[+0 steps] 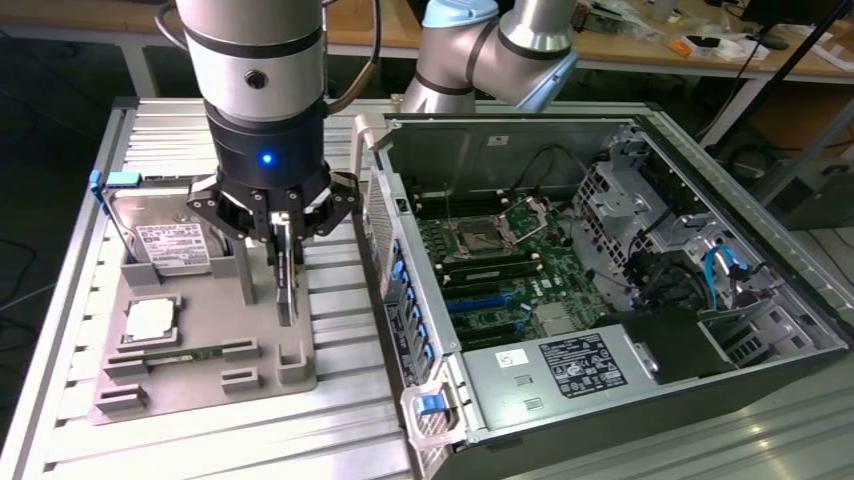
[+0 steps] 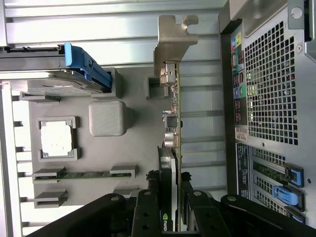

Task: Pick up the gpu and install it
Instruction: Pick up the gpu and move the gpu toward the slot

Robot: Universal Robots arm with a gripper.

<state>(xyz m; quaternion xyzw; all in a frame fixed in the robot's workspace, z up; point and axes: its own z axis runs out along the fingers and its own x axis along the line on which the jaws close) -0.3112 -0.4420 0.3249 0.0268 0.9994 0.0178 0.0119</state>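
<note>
Pick-up is the step in hand: your gripper [image 1: 283,232], jaws partly closed, clamps the gpu [image 1: 286,290] upright at the edge of the grey fixture [image 1: 200,385] nearest the open case [image 1: 481,150], so lifting calls for a straight, untilted pull.

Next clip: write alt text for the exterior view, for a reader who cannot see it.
A robot arm's gripper, shut on the gpu, holds it on edge over a gray tray. A hard drive and a chip sit in the tray, and an open computer case lies at the exterior view's right.
</note>
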